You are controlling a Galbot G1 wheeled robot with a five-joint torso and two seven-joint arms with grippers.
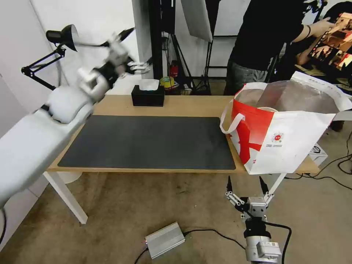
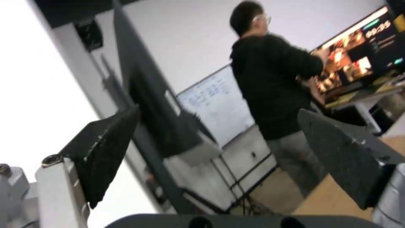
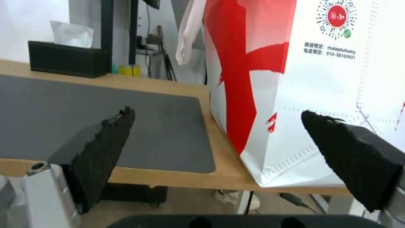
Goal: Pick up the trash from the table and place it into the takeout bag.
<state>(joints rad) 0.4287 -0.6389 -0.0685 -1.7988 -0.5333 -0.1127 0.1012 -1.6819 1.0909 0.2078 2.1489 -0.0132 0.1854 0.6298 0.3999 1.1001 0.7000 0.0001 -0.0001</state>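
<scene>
Table point(image 1: 190, 104): you have a long light-wood top on white legs, with a matte dark grey rectangular mat point(image 1: 150, 141) lying flat on it.
Takeout bag point(image 1: 289, 146): it stands upright at the table's right end, just beside the mat's right edge. Smooth woven-look shell in red and white, crinkled silver foil lining, soft white loop handles point(image 1: 231, 123).
Bag print: a small round red logo inside a dotted ring; under it the line "malayouhuoxy" and "010-58103931", read from your right wrist view.
Trash: you can see the pale rim of 1 round item point(image 1: 268, 109) inside the bag's mouth; what it is cannot be told.
Tissue box point(image 1: 147, 95): black, rectangular, white tissue sticking up, at the table's far edge.
Left gripper point(image 1: 141, 66): raised above the table's far left corner, fingers spread, nothing between them.
Right gripper point(image 1: 246, 187): low, in front of the table's near edge below the bag, 2 black ridged fingertips point(image 3: 105, 148) wide apart, holding nothing.
</scene>
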